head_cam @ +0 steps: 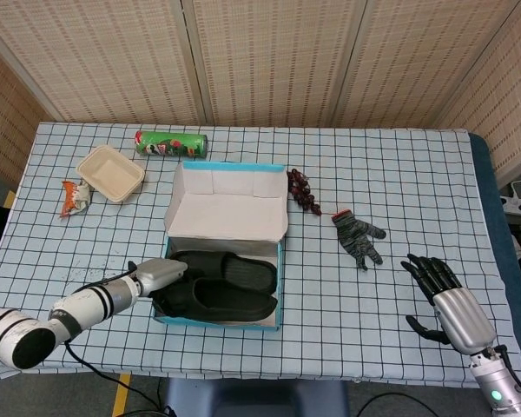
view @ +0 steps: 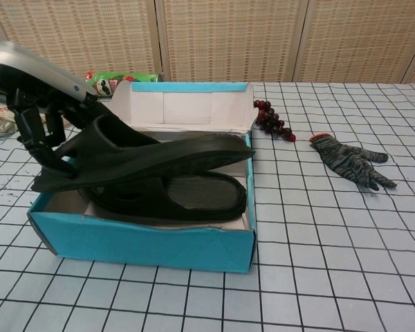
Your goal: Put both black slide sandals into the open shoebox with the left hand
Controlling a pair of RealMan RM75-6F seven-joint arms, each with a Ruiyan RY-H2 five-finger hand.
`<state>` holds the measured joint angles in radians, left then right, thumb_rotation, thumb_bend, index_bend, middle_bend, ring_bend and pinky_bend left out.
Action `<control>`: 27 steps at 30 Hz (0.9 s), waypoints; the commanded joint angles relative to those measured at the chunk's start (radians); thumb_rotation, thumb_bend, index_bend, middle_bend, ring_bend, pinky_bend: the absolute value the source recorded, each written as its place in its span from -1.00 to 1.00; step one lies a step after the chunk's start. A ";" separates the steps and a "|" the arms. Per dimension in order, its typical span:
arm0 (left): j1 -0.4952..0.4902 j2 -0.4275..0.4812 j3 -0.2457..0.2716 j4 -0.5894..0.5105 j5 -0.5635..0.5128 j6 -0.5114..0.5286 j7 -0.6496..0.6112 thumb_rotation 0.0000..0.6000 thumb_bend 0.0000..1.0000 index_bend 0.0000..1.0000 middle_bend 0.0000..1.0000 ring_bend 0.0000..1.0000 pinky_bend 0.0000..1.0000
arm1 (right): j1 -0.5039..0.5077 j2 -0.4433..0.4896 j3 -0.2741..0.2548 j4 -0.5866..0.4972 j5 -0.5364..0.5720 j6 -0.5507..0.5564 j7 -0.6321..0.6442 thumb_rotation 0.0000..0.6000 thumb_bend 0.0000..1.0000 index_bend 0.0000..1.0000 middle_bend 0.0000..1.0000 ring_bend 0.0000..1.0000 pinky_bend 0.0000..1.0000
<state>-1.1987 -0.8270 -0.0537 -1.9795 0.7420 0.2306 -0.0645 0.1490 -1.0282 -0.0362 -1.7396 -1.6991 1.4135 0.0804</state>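
Head view shows a checked-cloth worktop (head_cam: 399,165) before woven wall panels (head_cam: 269,61). Left hand (head_cam: 161,276) grips one black sandal (view: 145,155) over the blue shoebox (view: 145,242), above the other sandal (view: 200,197) inside. Right hand (head_cam: 443,295) rests near-right, fingers spread, holding nothing.

Your left robot hand (head_cam: 161,274) has a smooth silver shell over the back with black fingers (view: 34,131) underneath. Its forearm is white with dark bands near the wrist, and a thin black cable runs alongside it. Your right robot hand (head_cam: 443,298) matches: silver back plate, glossy black fingers, silver wrist segment with a small green light lower down.
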 commanded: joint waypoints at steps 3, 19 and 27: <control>-0.063 -0.029 0.053 0.023 -0.024 -0.013 -0.015 1.00 0.76 0.39 0.76 0.28 0.67 | -0.005 -0.004 -0.008 0.021 -0.005 0.007 0.025 1.00 -0.60 -1.00 -1.00 -1.00 -1.00; -0.282 -0.227 0.326 0.160 -0.192 0.035 -0.017 1.00 0.77 0.38 0.78 0.29 0.75 | -0.003 0.000 -0.018 0.042 -0.011 0.008 0.058 1.00 -0.60 -1.00 -1.00 -1.00 -1.00; -0.352 -0.304 0.420 0.194 -0.250 0.073 -0.007 1.00 0.76 0.38 0.78 0.29 0.75 | -0.003 0.000 -0.023 0.046 -0.010 0.005 0.064 1.00 -0.60 -1.00 -1.00 -1.00 -1.00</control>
<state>-1.5381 -1.1167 0.3514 -1.7938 0.5034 0.2937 -0.0769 0.1457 -1.0280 -0.0587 -1.6936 -1.7087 1.4185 0.1439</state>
